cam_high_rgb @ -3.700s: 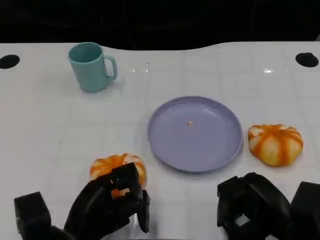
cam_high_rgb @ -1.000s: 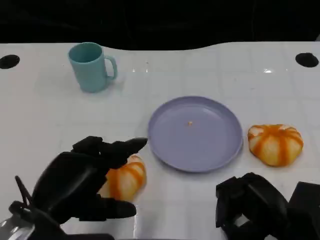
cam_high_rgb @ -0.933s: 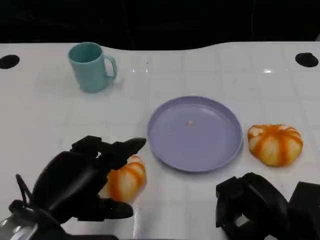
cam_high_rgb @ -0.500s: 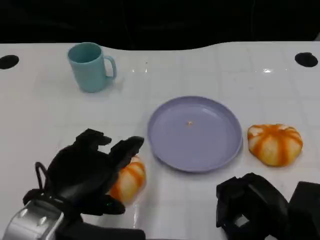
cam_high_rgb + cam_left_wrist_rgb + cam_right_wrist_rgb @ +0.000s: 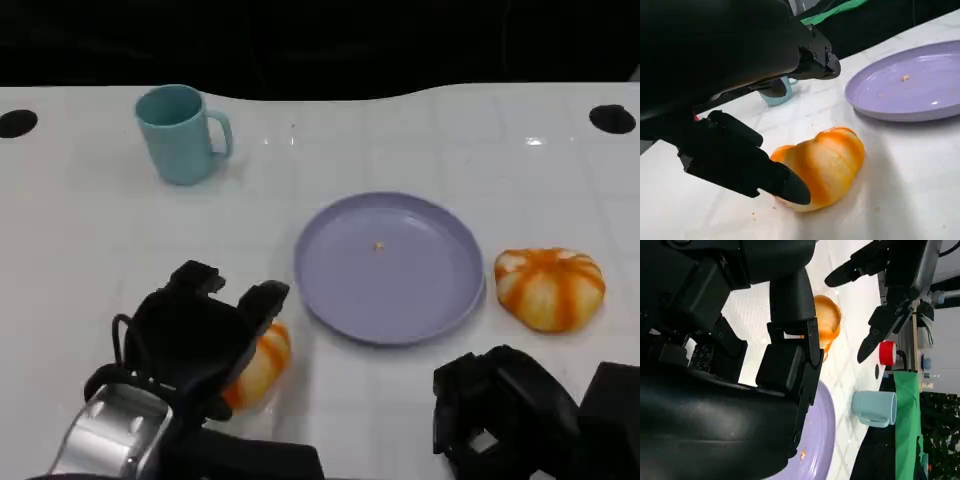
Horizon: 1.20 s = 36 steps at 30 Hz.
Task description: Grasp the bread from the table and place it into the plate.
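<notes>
Orange bread (image 5: 258,362) lies on the tabletop (image 5: 420,140) beside the plate (image 5: 390,266). Half a second ago the left hand (image 5: 195,340) was higher; now its spread fingers (image 5: 747,162) bracket the bread, perhaps touching, so grasping seems near.

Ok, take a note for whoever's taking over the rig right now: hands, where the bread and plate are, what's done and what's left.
Left hand: open, fingers spread over the near bread, one fingertip at its side; no grasp closed.
Right hand: low at the near right edge, fingers curled, holding nothing.
Near bread lies on the table just left of the purple plate. A second bread sits right of the plate. The plate holds just a crumb. Teal mug at far left.
Done: approach.
Left: close on the bread, lift, place in plate.
</notes>
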Available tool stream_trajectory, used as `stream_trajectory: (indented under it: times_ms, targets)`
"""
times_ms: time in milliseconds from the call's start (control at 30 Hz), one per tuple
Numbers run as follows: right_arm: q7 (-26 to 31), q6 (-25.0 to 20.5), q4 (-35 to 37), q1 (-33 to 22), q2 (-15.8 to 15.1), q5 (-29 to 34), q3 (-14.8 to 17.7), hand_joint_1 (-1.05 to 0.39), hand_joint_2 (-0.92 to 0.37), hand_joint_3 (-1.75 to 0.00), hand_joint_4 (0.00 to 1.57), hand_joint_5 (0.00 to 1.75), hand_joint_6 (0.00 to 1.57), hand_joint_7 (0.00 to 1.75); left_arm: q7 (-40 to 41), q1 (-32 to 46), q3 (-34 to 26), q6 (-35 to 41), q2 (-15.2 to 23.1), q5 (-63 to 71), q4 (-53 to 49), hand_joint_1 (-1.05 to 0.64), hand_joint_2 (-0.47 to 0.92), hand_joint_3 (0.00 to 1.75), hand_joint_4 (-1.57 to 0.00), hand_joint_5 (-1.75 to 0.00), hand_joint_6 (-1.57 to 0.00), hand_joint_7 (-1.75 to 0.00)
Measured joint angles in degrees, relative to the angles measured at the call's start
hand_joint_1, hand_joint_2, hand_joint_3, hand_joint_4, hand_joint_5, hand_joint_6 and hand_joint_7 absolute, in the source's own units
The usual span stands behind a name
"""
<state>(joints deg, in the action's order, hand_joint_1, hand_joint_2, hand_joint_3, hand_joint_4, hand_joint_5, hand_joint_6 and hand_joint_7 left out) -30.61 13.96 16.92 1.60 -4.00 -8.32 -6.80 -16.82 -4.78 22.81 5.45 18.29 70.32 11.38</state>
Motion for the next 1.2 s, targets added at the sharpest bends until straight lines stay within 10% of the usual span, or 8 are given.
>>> stream_trajectory:
  times_ms: [633,800,933,1200]
  targets:
    - [0.2,-0.5,-0.4,-0.2,0.0,0.0,-0.1,-1.05,-0.12,-1.18,1.56,1.25,1.57,0.94,-4.7,-7.0,4.2,7.9,-4.0,-1.8,-12.6,-0.48,0.70,0.02,-0.05,-0.54,-0.12,-0.01]
    - [0.5,-0.5,-1.0,-0.5,0.0,0.1,-0.2,-1.05,-0.13,-1.18,1.55,1.25,1.57,0.94,-4.7,-9.3,4.5,7.6,-3.8,-4.8,-16.8,-0.39,0.76,0.02,-0.45,-0.64,-0.47,-0.05]
    - [0.6,-0.5,-1.3,-0.6,-0.1,0.2,-0.2,-1.05,-0.14,-1.18,1.55,1.25,1.57,0.95,-3.1,-11.1,5.1,6.0,-3.0,-6.5,-19.4,-0.35,0.85,0.05,-0.72,-1.37,-0.85,-0.06]
    - [0.6,-0.5,-1.3,-0.7,-0.1,0.2,-0.2,-1.05,-0.14,-1.17,1.56,1.25,1.57,0.95,7.3,-12.2,4.6,0.8,-2.4,-12.6,-25.1,-0.35,0.79,0.21,-0.87,-1.39,-1.29,-0.07]
